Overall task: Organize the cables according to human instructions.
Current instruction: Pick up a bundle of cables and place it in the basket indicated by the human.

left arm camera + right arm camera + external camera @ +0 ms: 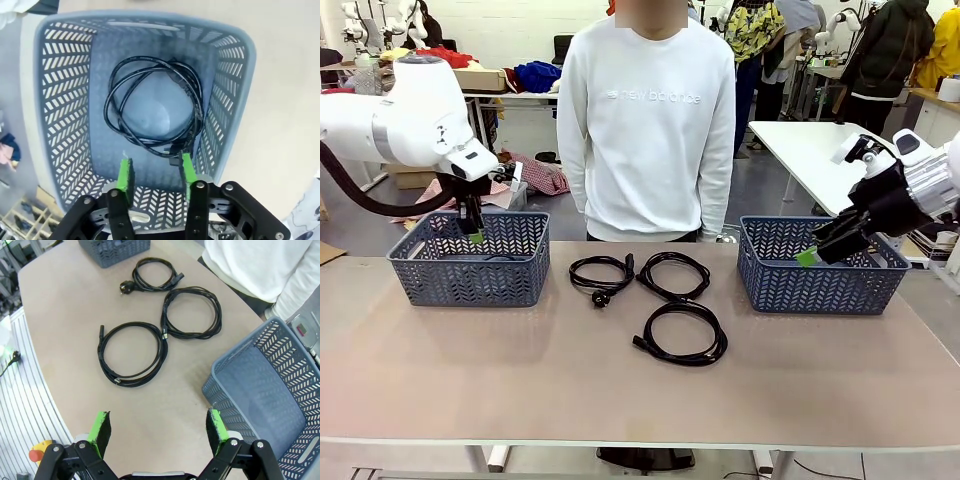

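Tan laminate tabletop point(520, 390), matte. Behind it is a busy workshop with other tables, heaped clothing and people standing. One person point(647, 130) in a white sweatshirt stands at the far edge. Clock laid on the table, 12 toward that person.

Count:
- **Baskets:** two, blue-grey lattice. Left basket point(468, 270) at 9 o'clock, right basket point(820, 290) at 3.
- **Cables:** four, all coiled black loops.
  - Three lie near the centre: far-left cable point(150, 289) at 11, far-right cable point(192, 335) at 1, near cable point(131, 380) at 5.
  - The fourth cable point(150, 59) lies flat on the left basket's floor.

Left gripper point(155, 170) hangs over the left basket, pads apart, clamping nothing. Right gripper point(157, 427) is by the right basket's rim, spread wide and empty.
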You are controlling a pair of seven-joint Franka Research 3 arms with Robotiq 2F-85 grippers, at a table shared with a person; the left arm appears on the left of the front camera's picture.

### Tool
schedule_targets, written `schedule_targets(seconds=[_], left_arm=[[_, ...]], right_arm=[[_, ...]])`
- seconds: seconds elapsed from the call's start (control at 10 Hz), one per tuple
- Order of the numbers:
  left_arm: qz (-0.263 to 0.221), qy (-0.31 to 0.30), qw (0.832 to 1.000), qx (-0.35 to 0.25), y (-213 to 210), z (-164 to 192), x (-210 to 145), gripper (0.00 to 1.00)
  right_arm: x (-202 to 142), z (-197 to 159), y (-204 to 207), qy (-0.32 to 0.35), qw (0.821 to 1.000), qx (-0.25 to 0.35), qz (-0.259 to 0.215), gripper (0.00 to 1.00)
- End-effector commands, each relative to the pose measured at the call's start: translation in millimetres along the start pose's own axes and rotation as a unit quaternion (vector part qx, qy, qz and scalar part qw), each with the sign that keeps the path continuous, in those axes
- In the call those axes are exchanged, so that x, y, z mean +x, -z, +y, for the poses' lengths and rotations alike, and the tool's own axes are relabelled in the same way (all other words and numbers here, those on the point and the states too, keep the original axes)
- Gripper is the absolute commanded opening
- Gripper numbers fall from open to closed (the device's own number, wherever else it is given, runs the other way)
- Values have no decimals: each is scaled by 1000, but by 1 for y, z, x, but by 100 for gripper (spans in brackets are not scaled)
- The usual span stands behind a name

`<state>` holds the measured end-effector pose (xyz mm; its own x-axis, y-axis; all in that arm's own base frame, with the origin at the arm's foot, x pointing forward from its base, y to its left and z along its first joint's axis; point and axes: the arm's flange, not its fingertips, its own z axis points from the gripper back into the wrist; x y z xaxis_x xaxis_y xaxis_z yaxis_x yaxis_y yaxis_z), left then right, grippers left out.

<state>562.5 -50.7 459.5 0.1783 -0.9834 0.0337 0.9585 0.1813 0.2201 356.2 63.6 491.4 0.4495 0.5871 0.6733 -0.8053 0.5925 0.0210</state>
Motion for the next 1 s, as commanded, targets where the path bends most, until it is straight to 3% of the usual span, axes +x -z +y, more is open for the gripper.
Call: schedule_targets(seconds=[0.0, 0.1, 0.2, 0.3, 0.4, 0.9], left_arm=[[-17, 14, 1000, -19, -7, 5, -3, 72], [-21, 19, 999, -31, -11, 4, -2, 73], [-24, 24, 999, -41, -13, 4, -3, 91], [-24, 23, 998, -45, -15, 5, -4, 92], [-29, 22, 998, -49, -15, 6, -6, 100], [-40, 17, 997, -64, -16, 5, -5, 100]], right_arm=[[0, -2, 1, -5, 1000, 6, -7, 100], [0, -2, 1, -5, 1000, 6, -7, 100], [0, -2, 1, -5, 1000, 6, -7, 100], [0, -2, 1, -5, 1000, 6, -7, 100], [0, -2, 1, -5, 1000, 6, -7, 100], [0, -2, 1, -5, 1000, 6, -7, 100]])
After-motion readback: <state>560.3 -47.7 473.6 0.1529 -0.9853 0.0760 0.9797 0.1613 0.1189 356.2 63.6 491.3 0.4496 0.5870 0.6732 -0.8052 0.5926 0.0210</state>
